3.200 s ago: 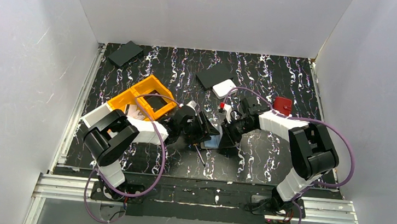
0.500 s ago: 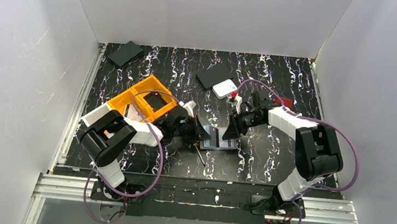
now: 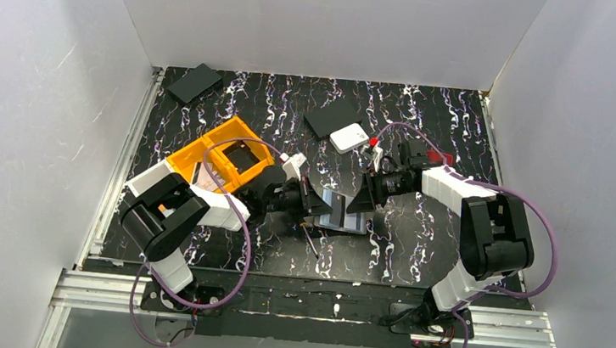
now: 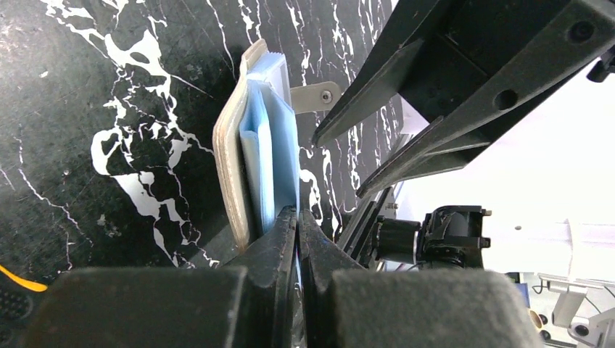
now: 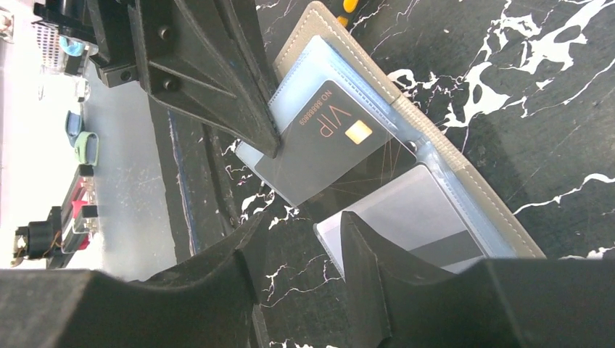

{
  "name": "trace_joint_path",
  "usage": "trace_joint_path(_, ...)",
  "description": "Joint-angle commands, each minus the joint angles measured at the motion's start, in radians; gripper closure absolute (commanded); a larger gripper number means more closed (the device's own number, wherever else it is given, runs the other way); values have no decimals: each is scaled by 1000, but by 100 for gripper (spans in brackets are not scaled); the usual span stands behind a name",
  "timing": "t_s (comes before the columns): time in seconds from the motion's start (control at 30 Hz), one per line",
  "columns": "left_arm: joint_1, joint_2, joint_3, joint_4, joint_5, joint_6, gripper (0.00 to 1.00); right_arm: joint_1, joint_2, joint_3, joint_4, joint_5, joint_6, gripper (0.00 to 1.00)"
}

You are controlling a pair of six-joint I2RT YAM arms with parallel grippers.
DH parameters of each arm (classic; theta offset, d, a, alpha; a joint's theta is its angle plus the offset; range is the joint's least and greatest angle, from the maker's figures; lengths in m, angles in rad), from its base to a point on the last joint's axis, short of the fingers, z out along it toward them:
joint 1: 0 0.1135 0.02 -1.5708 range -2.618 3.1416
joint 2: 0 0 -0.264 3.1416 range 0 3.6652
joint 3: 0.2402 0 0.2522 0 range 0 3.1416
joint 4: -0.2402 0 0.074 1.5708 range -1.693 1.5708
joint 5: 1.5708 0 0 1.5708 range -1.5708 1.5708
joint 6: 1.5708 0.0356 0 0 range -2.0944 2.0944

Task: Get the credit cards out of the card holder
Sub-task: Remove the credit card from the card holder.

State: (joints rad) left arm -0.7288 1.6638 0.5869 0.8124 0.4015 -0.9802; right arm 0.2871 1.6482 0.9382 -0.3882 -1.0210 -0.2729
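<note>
The holder (image 3: 342,213) is held open above the mat's (image 3: 415,261) centre, between the two grippers, taupe cover down and pale blue pockets up. The left gripper (image 3: 317,208) comes in from 9 o'clock. Its jaws are pressed tight together on the edge of the pale blue sleeve of the grey card (image 5: 326,145), which is marked VIP and sits toward the holder's middle. In the left wrist view the clamped leaf looks pale blue, so whether a bit of card is pinched with the sleeve I cannot tell. The right gripper (image 5: 301,225) reaches in from 3 o'clock with its jaws about half apart and nothing between them. One finger (image 5: 362,275) lies over the holder's other half, where a second card (image 5: 428,232) with a dark stripe sits in its clear pocket. A screwdriver (image 3: 312,239) lies at 7 o'clock just beside the holder, an orange bin (image 3: 204,151) at 10 o'clock, and a white box (image 3: 348,137) at 12 o'clock.
</note>
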Motion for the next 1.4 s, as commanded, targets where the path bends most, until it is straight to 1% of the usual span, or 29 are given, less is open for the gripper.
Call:
trace_joint_path(0.0, -1, -49, -1, 84, 11, -14, 100, -18, -39, -10, 35, -51, 31, 49)
trace_joint_path(0.27, -7, -38, 2, 130, 8, -34, 100, -58, -46, -43, 114, -70, 110, 47)
trace_joint_path(0.53, -9, -21, -35, 240, -9, -73, 100, -69, -19, -73, 206, -119, 202, 43)
trace_joint_path(0.8, -9, 54, -27, 259, -3, -91, 100, -81, 9, -82, 245, -118, 247, 41)
trace_joint_path(0.97, -8, 101, -16, 179, -31, -97, 100, -89, -2, -87, 245, -65, 244, 41)
trace_joint_path(1.13, -9, 124, 3, 96, -47, -105, 100, -94, 11, -86, 241, -49, 242, 41)
trace_joint_path(1.37, -10, 137, 57, -29, -42, -81, 87, -94, 18, -83, 235, -39, 241, 41)
